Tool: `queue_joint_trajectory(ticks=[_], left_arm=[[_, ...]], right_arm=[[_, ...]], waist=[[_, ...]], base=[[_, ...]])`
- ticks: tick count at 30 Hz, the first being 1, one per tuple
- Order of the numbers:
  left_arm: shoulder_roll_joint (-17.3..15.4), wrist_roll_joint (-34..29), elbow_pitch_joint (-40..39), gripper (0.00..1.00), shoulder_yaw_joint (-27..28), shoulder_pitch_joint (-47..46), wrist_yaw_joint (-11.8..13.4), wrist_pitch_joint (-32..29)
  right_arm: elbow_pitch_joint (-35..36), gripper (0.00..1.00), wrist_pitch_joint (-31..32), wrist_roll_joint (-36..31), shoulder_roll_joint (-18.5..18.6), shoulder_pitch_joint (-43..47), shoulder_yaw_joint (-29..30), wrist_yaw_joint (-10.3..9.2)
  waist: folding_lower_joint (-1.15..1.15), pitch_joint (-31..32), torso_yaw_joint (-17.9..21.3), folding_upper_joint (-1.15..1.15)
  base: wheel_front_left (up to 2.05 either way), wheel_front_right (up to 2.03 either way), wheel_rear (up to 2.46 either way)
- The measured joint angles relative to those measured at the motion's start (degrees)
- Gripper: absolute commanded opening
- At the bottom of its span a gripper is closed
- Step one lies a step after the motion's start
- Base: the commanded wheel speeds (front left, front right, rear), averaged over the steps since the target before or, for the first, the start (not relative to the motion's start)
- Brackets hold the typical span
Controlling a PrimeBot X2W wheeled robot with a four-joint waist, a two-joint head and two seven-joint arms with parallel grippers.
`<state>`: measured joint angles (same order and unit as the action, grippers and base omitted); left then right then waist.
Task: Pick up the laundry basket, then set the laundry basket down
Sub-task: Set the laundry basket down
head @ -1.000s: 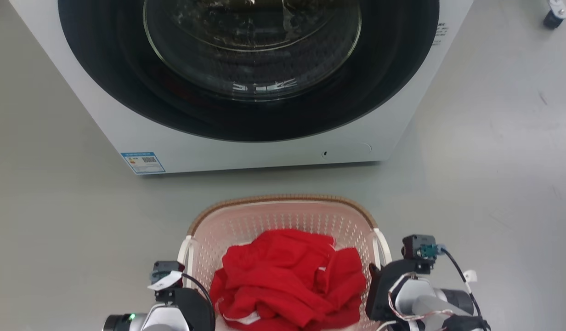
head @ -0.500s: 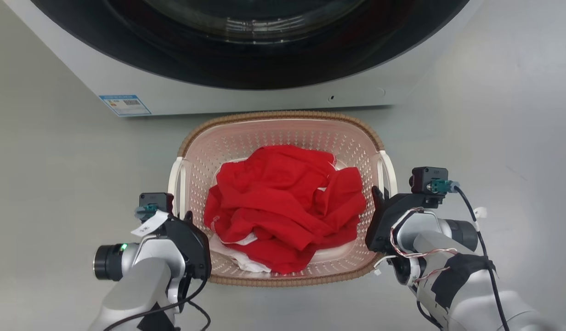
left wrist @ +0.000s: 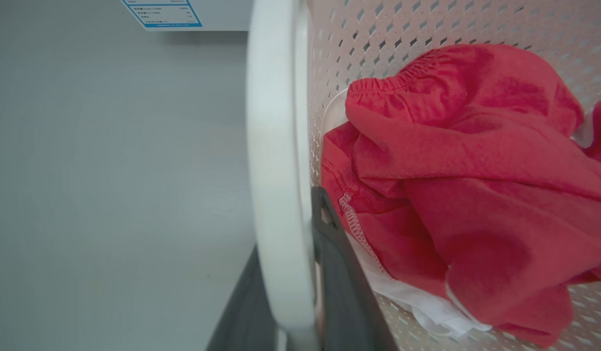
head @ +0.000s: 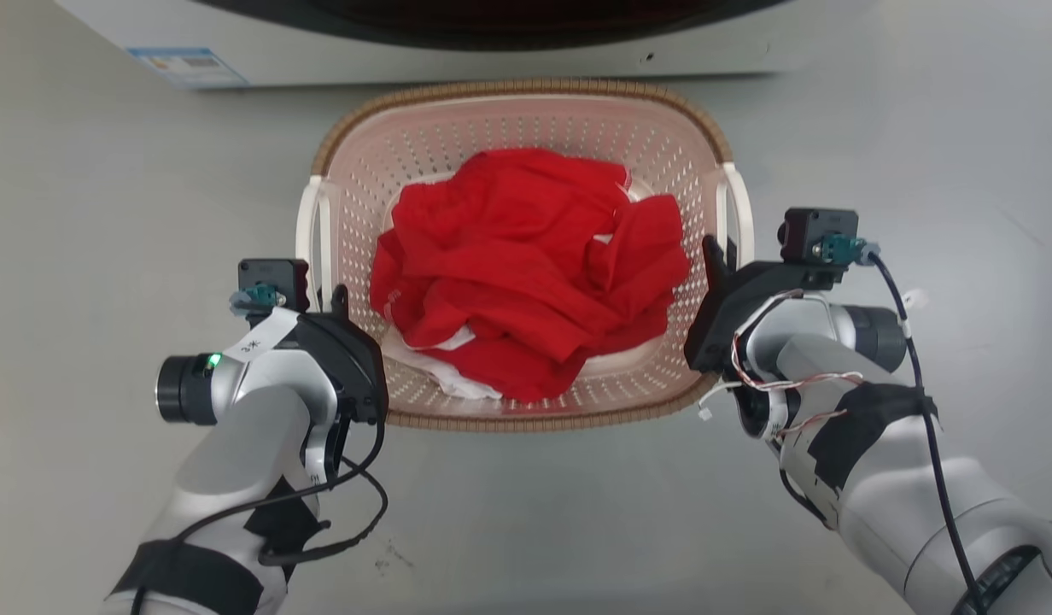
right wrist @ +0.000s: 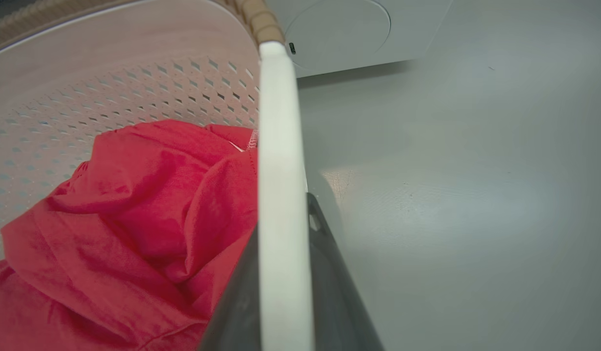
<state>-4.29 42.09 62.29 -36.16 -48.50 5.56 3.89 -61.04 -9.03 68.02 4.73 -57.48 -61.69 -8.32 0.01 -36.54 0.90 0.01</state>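
Clamped laundry basket (head: pixel 526 111) at upper centre by white side handles (head: pixel 308 222): left gripper (head: pixel 334 295) from lower left, right gripper (head: pixel 718 252) from lower right, forearms angled inward. Heaped with red clothing (head: pixel 526 256), near washing machine (head: pixel 774 47) along top edge.

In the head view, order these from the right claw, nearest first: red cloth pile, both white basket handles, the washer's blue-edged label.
1. Right white plastic handle of the pale pink perforated laundry basket, gripped by the right claw.
2. Crumpled red cloth pile, basket's middle.
3. Left white handle, opposite side.
4. Blue-edged label on the white washing machine, upper left.
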Motion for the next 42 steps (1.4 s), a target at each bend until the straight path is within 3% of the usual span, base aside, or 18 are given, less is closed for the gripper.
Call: queue_joint_trajectory(ticks=[14, 35, 39, 40, 41, 42], left_arm=[[-0.13, -0.92, 0.55, 0.0, -0.03, -5.34, 0.23, 1.86], [-0.69, -3.04, 2.32, 0.0, -0.77, -10.12, 0.21, 5.89], [-0.62, -3.32, 2.69, 0.0, -0.83, -10.53, 0.21, 6.86], [-0.63, -3.41, 2.88, 0.0, -0.83, -10.88, 0.23, 6.87], [-0.67, -3.49, 3.07, 0.06, -0.82, -11.2, 0.23, 6.87], [-0.69, -3.53, 3.2, 0.09, -0.82, -11.35, 0.23, 6.93]], right_arm=[[-0.73, 0.0, -1.72, -0.44, 0.22, -5.25, -0.3, 0.0], [-1.01, 0.0, -3.66, -0.52, 0.12, -8.96, -1.3, 0.0], [-1.07, 0.41, -3.76, -0.53, 0.12, -8.96, -1.44, 0.0], [-1.07, 0.64, -3.86, -0.54, 0.11, -8.96, -1.46, 0.02], [-1.07, 1.0, -4.01, -0.55, 0.05, -8.96, -1.49, 0.2], [-1.07, 1.0, -4.17, -0.56, -0.02, -8.96, -1.55, 0.29]], waist=[[0.0, -10.58, -1.05, 0.0], [-0.01, -15.39, -1.18, -0.01], [-0.02, -15.57, -1.22, -0.01], [-0.02, -15.59, -1.23, -0.01], [-0.02, -15.61, -1.24, -0.01], [-0.02, -15.62, -1.25, -0.01]], base=[[0.0, 0.0, 0.0], [0.0, 0.0, 0.0], [0.0, 0.0, 0.0], [0.0, 0.0, 0.0], [0.0, 0.0, 0.0], [0.0, 0.0, 0.0]])
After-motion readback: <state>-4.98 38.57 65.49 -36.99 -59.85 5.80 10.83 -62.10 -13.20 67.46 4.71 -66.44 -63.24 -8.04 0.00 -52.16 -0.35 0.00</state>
